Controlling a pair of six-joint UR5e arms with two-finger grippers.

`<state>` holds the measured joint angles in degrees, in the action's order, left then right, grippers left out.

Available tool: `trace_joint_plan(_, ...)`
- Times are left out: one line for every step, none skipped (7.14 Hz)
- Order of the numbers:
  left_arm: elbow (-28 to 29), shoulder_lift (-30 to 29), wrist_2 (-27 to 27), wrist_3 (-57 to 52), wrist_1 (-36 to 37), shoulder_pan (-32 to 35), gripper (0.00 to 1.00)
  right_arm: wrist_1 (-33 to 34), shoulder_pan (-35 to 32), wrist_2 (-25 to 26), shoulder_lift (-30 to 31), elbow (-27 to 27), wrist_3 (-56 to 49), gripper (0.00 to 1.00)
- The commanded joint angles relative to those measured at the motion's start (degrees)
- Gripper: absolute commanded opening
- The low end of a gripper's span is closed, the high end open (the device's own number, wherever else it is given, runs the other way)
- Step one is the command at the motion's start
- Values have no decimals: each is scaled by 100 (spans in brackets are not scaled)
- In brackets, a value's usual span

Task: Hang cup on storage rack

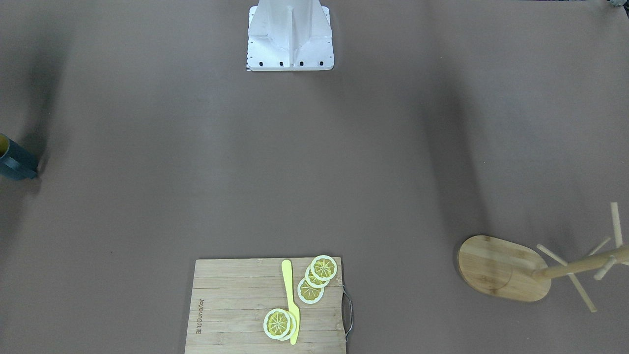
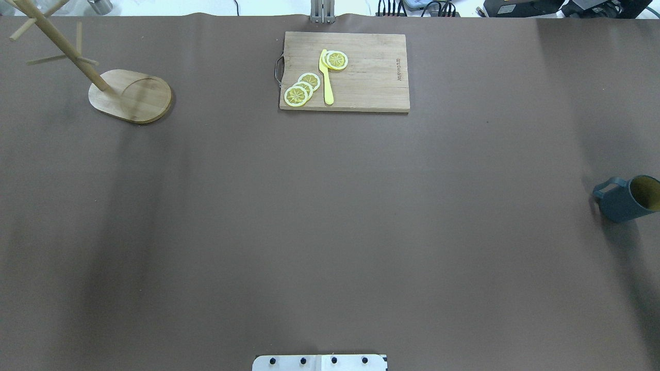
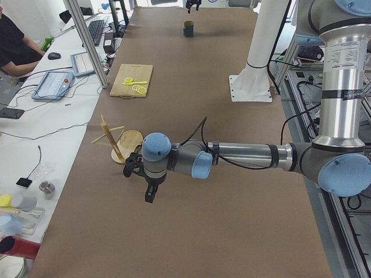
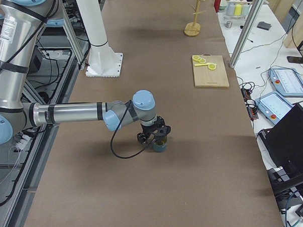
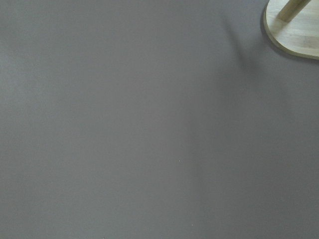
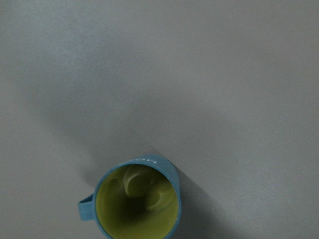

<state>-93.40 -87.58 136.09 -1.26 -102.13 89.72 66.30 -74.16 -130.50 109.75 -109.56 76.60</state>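
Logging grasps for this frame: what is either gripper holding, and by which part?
Nothing is held. The dark slate-blue cup stands free on the brown table; the right gripper hovers near it, the left gripper over bare table.

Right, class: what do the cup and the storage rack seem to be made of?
Cup: matte slate-blue outside, yellowish inside, dull sheen; plastic or ceramic, cannot tell which. Storage rack: pale bamboo or wood, unpainted, grain strips showing on its base.
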Motion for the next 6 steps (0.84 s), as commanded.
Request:
trace_joint_plan(-3, 4, 6, -6, 0, 2, 98, -511, 365, 313, 46, 23, 1229, 99)
trace_joint_plan(-3, -5, 6, -6, 0, 2, 98, -704, 663, 610, 46, 23, 1791, 99)
trace_joint_plan(-20, -5, 6, -6, 0, 2, 98, -1019, 1023, 883, 46, 127, 2371, 99)
trace_joint_plan(-20, -5, 6, -6, 0, 2, 98, -1423, 1270, 1025, 46, 267, 2829, 99)
trace_joint_plan(-11, -5, 6, 3, 0, 2, 98, -1775, 1359, 1148, 90, 521, 2982, 99)
trace_joint_plan(-20, -5, 6, 3, 0, 2, 98, -2222, 1404, 1236, 134, 793, 3149, 99)
